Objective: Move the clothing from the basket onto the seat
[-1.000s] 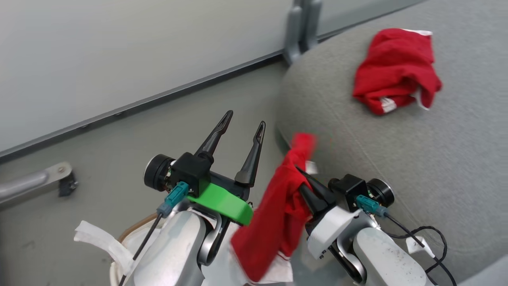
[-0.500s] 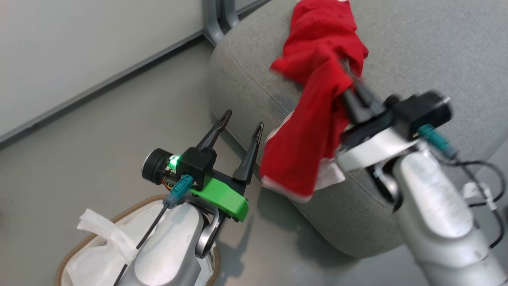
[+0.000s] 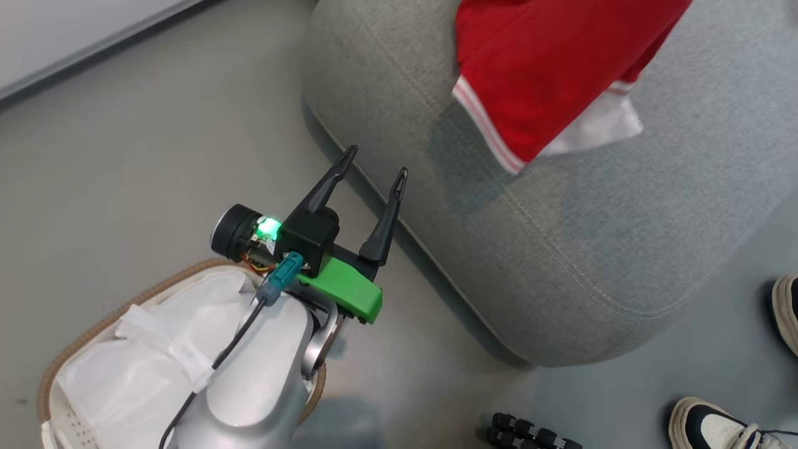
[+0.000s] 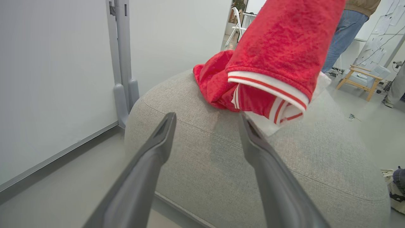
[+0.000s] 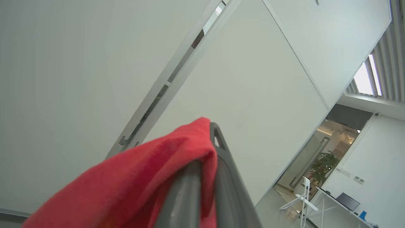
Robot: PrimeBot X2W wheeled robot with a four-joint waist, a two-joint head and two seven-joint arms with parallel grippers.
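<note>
Head view, left to right. Basket at 7 o'clock; the visible liner is plain white, so we judge the basket is probably cleared. Left gripper at centre, jaws spread with nothing between them, aimed at the edge of the seat.

What changed: half a second ago the red garment hung at the near side of the seat. Now it hangs over the cushion top at 1 o'clock, hem just above the fabric. The whole head picture shifted too, so part of that is camera swing. The left gripper has moved lower.

Right wrist view: right gripper has its jaws pressed together, pinching the garment, with cloth draped over the fingers.

Left wrist view: other red garment already lies on the seat at 12 o'clock, right behind the held one. A person's shoes stand at 5 o'clock.

Our read: transfer nearly done, only the release is left.
</note>
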